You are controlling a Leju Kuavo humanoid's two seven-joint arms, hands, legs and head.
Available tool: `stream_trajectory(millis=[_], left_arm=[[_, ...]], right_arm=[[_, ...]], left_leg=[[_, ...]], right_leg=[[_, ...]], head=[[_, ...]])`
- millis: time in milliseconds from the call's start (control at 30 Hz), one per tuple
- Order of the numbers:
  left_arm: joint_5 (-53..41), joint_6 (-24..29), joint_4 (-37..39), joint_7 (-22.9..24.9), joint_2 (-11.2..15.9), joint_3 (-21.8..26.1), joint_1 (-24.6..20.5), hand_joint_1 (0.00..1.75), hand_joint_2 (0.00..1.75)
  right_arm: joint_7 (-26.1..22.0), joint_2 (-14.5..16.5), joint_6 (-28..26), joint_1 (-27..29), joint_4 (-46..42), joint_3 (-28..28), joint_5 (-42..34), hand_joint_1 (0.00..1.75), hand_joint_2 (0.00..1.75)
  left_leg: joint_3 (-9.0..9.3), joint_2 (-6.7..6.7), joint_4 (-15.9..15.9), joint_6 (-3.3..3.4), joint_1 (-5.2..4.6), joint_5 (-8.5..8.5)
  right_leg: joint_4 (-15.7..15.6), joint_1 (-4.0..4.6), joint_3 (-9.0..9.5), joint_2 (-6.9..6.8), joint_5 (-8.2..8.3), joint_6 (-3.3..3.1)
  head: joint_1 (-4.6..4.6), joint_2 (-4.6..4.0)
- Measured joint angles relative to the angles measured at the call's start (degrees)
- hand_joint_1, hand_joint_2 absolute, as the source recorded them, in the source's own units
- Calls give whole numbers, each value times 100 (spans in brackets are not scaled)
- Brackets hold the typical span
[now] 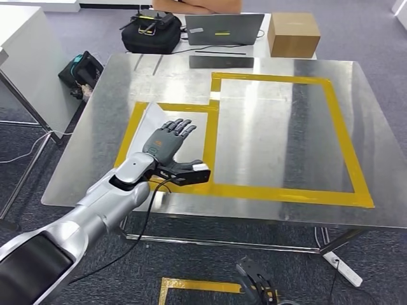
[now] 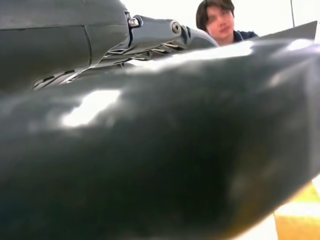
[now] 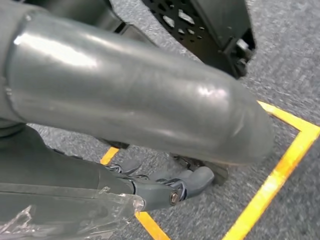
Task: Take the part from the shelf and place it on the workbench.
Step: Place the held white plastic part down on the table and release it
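Here the part [image 1: 146, 124] lies flat under the left hand [image 1: 168, 143].

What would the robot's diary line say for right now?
left hand: fingers stretched over pale part | pale part: on workbench, inside small yellow tape box | right hand: hanging low, empty

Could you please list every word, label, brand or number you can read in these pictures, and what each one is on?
None can be read.
Laptop: a small light mark on the lid, too small to read.
Left robot hand: a small green mark on its back, blurred.
Cardboard box: no print legible.
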Motion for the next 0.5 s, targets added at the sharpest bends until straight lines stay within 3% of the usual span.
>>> stream_trajectory(millis=[67,100,133,167,200,267,300,367,433,500], left_arm=[[11,2,58,1,21,-25,10,0,0],[16,1,80,2,31,-33,10,0,0],[22,1,98,3,40,-37,5,0,0],[28,2,113,4,51,-39,-7,0,0],[38,5,126,4,65,-40,-27,0,0],[57,15,148,4,98,-44,-66,0,0],[67,20,160,4,119,-48,-79,0,0],[80,25,186,4,153,-57,-87,0,0],[86,24,215,4,177,-67,-97,0,0],[87,21,238,4,185,-79,-114,0,0]], right_arm=[[-11,-91,-20,15,1,32,-28,0,0],[-12,-135,-29,16,0,43,-38,0,0],[-17,-177,-35,14,-1,51,-49,0,0],[-27,-214,-37,8,-1,58,-62,0,0],[-43,-241,-36,-1,-5,73,-79,0,0],[-75,-294,-37,-15,-14,100,-109,0,0],[-89,-317,-36,-17,-19,112,-122,0,0],[-96,-364,-35,-14,-20,121,-135,0,0],[-98,-409,-29,-14,-22,139,-149,0,0],[-104,-479,-20,-12,-24,156,-175,0,0]], left_leg=[[-19,7,59,-40,31,-30],[-36,5,118,-83,63,-63],[-56,0,202,-139,106,-113],[-91,-6,306,-209,141,-176],[-150,-18,436,-276,162,-246],[-299,-37,631,-373,149,-325],[-364,-44,681,-397,136,-330],[-439,-46,718,-428,139,-350],[-612,-47,1060,-407,135,-621],[-948,-48,1829,-341,80,-1066]], right_leg=[[498,-40,-244,-14,-72,73],[420,-65,-212,-22,46,118],[145,-98,-77,-35,230,172],[-159,-117,80,-41,334,244],[-416,-134,217,-39,386,277],[-518,-147,250,-13,303,179],[-477,-156,201,1,303,81],[-390,-141,74,22,316,-55],[-373,-108,-4,36,348,-153],[-389,-72,-47,32,400,-232]], head=[[-1,0],[0,0],[0,0],[2,0],[36,1],[43,2],[25,2],[-78,2],[-109,2],[-125,2]])
